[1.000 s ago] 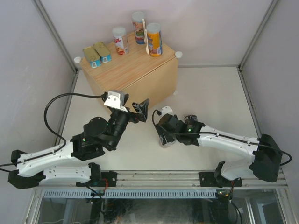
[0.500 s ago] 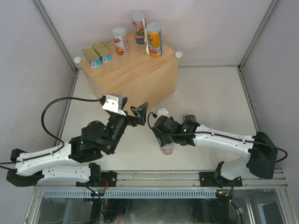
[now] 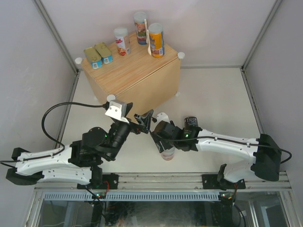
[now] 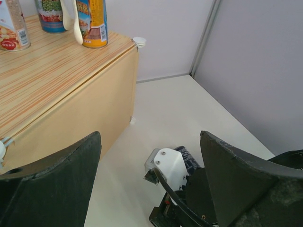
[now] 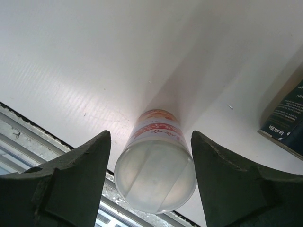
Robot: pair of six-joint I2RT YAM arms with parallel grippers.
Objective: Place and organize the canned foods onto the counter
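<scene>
A red-and-white can [image 5: 155,175] is seen standing upright on the table [image 3: 213,94] in front of the wooden box [image 3: 137,71], closely straddled by the right hand [image 5: 150,135] (whether its fingers [image 5: 71,179] are pressing cannot be told), while the left hand [image 4: 150,135] is held spread and empty nearer the box.

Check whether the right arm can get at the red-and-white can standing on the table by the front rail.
Likely yes: the right pincer straddles the red-and-white can, one finger each side, nothing blocking. The dark can sits clear to one side. Whether it grips, I cannot tell.
</scene>
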